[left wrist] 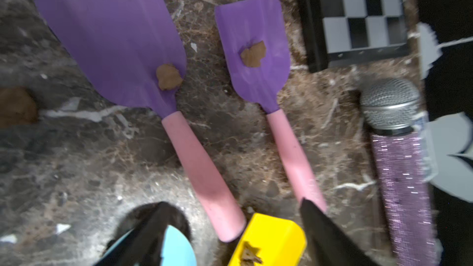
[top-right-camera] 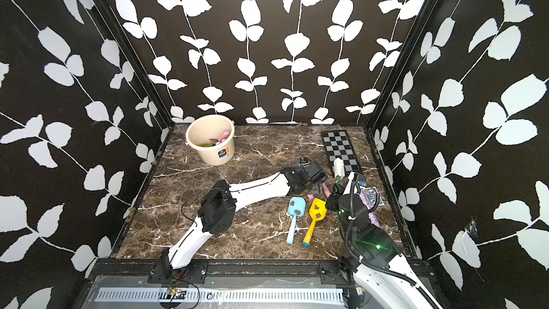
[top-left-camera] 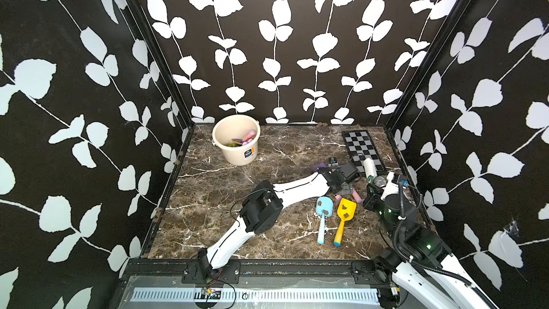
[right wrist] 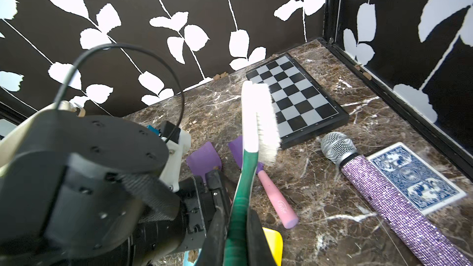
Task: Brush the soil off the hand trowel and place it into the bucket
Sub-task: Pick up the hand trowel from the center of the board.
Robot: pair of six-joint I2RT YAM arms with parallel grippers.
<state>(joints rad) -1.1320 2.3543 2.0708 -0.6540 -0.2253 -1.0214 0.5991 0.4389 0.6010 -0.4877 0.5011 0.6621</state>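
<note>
Two purple trowels with pink handles lie side by side on the marble, a large one and a small one, each carrying a brown clump of soil. My left gripper is open just above them, and the large trowel's handle end lies between its fingers. A blue trowel and a yellow trowel, both with soil on them, lie nearer the front. My right gripper is shut on the green handle of a white-bristled brush raised beside the purple trowels. The cream bucket stands at the back left with pink-handled tools inside.
A chessboard lies at the back right. A glittery purple microphone and a blue playing card lie along the right wall. Loose soil pellets sit at the foot of the back wall, and a clump lies near the large trowel.
</note>
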